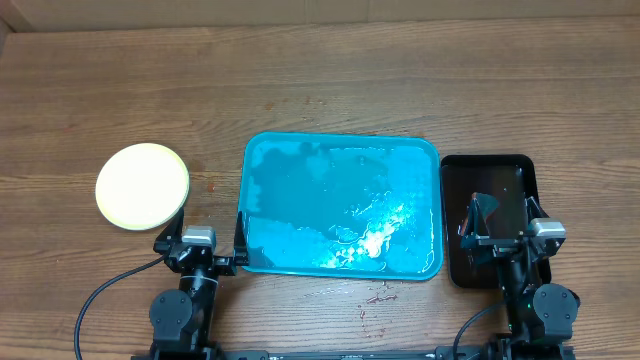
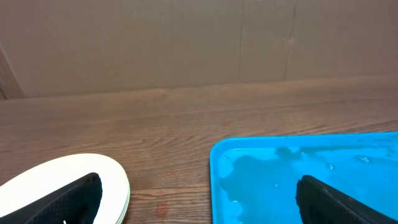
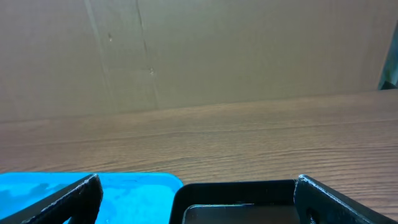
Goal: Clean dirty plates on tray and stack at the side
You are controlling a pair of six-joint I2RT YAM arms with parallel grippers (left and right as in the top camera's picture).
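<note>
A stack of plates [image 1: 142,185] with a pale yellow one on top rests on the wooden table, left of the tray; its layered rim [image 2: 121,186] shows in the left wrist view. The turquoise tray [image 1: 300,190] lies mid-table, wet and glistening, with only water on it. My left gripper [image 1: 200,240] stands open near the table's front edge, between the plates and the tray's left rim [image 2: 214,180]; nothing is between its fingers [image 2: 74,199]. My right gripper [image 1: 505,228] hangs open over the black tray, also holding nothing.
A smaller black tray [image 1: 500,170] sits right of the turquoise one, and its near rim [image 3: 249,186] shows beside the turquoise corner [image 3: 137,193]. Faint red stains mark the wood in front of the tray [image 1: 380,295]. A cardboard wall backs the table.
</note>
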